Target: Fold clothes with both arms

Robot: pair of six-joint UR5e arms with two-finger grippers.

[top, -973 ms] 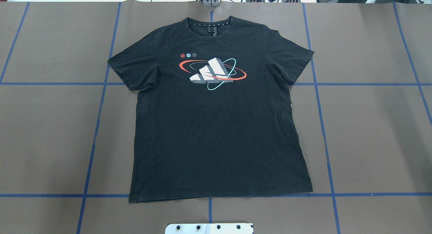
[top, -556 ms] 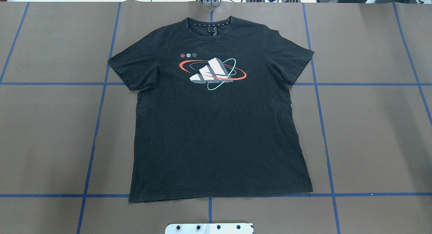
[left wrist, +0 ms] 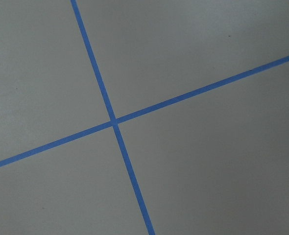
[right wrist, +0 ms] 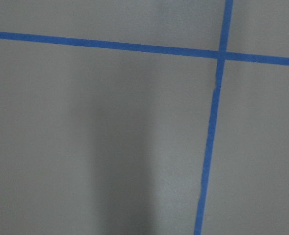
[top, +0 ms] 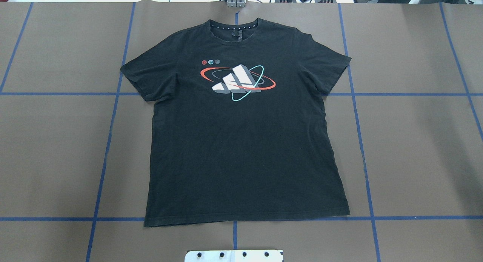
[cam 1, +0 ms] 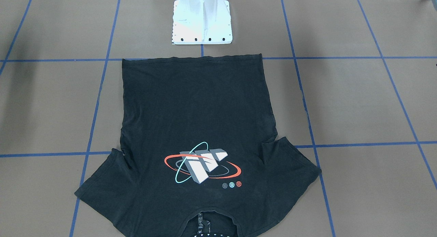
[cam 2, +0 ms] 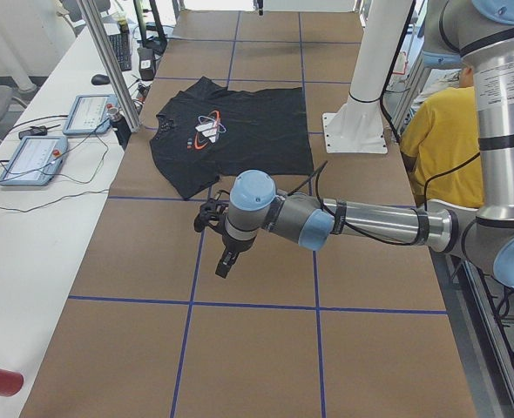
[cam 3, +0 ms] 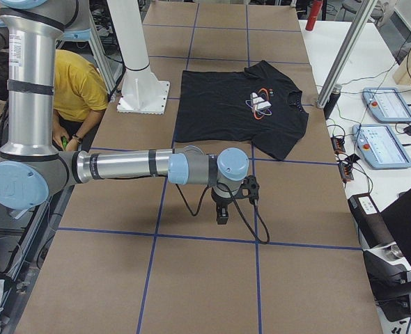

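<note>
The clothes are one black T-shirt point(top: 241, 148) with an orbit-ring graphic point(top: 237, 80), spread flat and face up on the brown table. Its collar points away from the robot and its hem point(cam 1: 193, 58) lies near the pedestal. The side views also show the T-shirt point(cam 2: 240, 131) point(cam 3: 233, 104). My left gripper point(cam 2: 224, 264) hangs over bare table well off the shirt's left sleeve, and I cannot tell whether it is open or shut. My right gripper point(cam 3: 222, 212) hangs over bare table beyond the right sleeve, and I cannot tell its state either. Both wrist views show only paper and blue tape.
Blue tape lines point(top: 109, 114) grid the brown table. The white pedestal base point(cam 1: 201, 22) stands behind the hem. A person in a yellow shirt point(cam 2: 444, 139) sits beside the robot. Control tablets point(cam 2: 30, 157) and cables lie on a side bench.
</note>
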